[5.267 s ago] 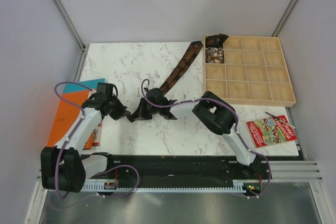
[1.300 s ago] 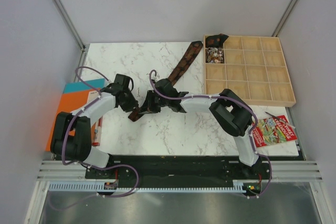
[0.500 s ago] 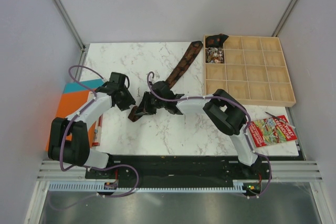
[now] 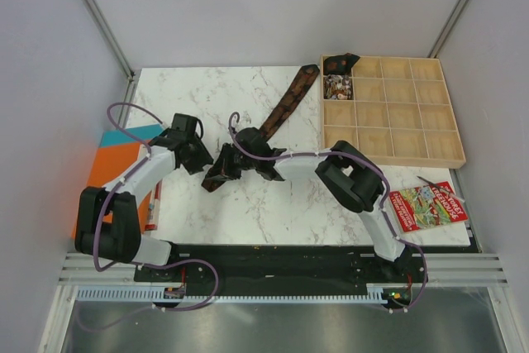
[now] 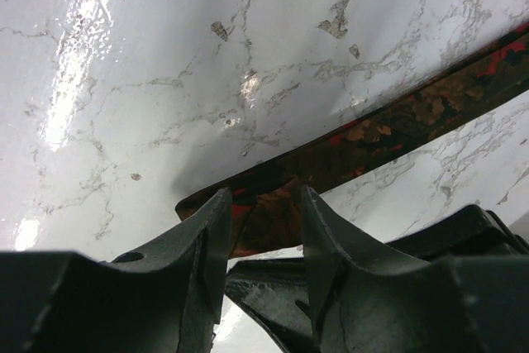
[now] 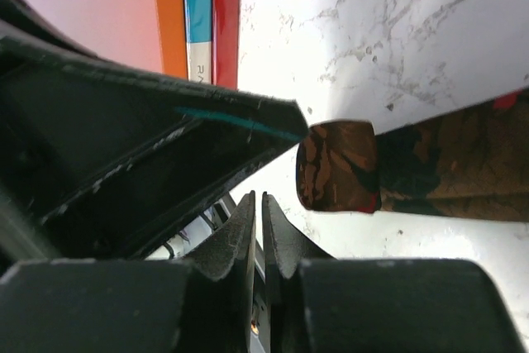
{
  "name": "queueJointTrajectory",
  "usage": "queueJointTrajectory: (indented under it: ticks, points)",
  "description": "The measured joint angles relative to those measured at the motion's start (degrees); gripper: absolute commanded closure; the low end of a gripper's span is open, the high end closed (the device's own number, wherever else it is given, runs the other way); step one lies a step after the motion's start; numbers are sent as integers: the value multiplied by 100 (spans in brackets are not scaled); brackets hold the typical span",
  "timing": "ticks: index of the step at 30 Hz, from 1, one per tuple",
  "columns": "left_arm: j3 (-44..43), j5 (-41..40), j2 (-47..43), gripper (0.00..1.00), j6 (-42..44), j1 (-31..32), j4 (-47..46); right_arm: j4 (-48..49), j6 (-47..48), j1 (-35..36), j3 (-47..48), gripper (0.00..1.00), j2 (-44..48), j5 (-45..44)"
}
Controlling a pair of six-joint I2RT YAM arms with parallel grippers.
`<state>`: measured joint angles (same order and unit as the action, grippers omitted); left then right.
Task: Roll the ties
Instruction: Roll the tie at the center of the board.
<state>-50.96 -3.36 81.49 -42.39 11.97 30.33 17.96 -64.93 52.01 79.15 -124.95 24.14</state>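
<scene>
The dark brown tie (image 4: 285, 103) with a reddish pattern lies diagonally on the marble table, from the tray's corner down to its near end (image 4: 213, 181). My left gripper (image 4: 204, 165) is open over that near end; in the left wrist view the tie (image 5: 388, 121) runs between its fingertips (image 5: 263, 197) onto the table. My right gripper (image 4: 225, 169) is beside it, shut and empty (image 6: 258, 197). In the right wrist view the tie's end (image 6: 335, 167) looks folded over, just right of the fingers. The left gripper's finger (image 6: 165, 146) is close on the other side.
A wooden compartment tray (image 4: 397, 155) stands at the back right, with a dark rolled tie (image 4: 339, 64) and a pale patterned one (image 4: 337, 84) in its left compartments. A red booklet (image 4: 426, 206) lies at the right. An orange and teal book (image 4: 111, 173) lies at the table's left edge.
Over five seconds my left gripper has moved right and back to the tie's near end. The right gripper has shifted slightly. In the last half second almost nothing has moved.
</scene>
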Motion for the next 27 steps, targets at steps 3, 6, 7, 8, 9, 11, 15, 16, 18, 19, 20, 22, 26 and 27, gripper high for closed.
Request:
queueJointTrajectory:
  ticks: [3, 6, 7, 8, 9, 11, 15, 16, 18, 19, 20, 22, 26, 27]
  points:
    - [2, -17, -131, 50, 11, -13, 7, -17, 33, -22, 197, 87, -166, -2]
    - [2, -35, -345, 50, 44, -87, 39, -59, 72, -66, 278, 88, -293, -4]
    - [2, -57, -400, 50, 50, -125, 55, -83, 87, -90, 280, 88, -328, -2]
    - [2, -63, -448, 50, 57, -164, 74, -98, 107, -109, 280, 88, -352, -4]
    - [2, -66, -481, 50, 61, -197, 90, -133, 133, -136, 280, 88, -382, -4]
    - [2, -74, -549, 50, 74, -260, 125, -175, 173, -181, 282, 88, -435, -4]
    - [7, -85, -756, 50, 90, -299, 238, -234, 216, -258, 282, 89, -487, -4]
    - [20, -83, -837, 50, 92, -299, 260, -236, 225, -273, 282, 89, -492, -2]
    - [74, -81, -1005, 50, 92, -299, 258, -236, 247, -299, 282, 89, -492, -2]
    - [125, -76, -1102, 50, 92, -299, 258, -234, 262, -317, 282, 89, -492, -2]
    - [192, -63, -1198, 50, 92, -299, 260, -234, 275, -337, 282, 89, -492, -2]
    - [361, -46, -1362, 50, 90, -299, 258, -234, 289, -358, 282, 89, -492, -2]
    - [704, 63, -1569, 50, 81, -299, 289, -236, 337, -431, 280, 90, -492, -2]
    - [804, 96, -1609, 50, 72, -299, 264, -236, 348, -455, 280, 90, -492, -2]
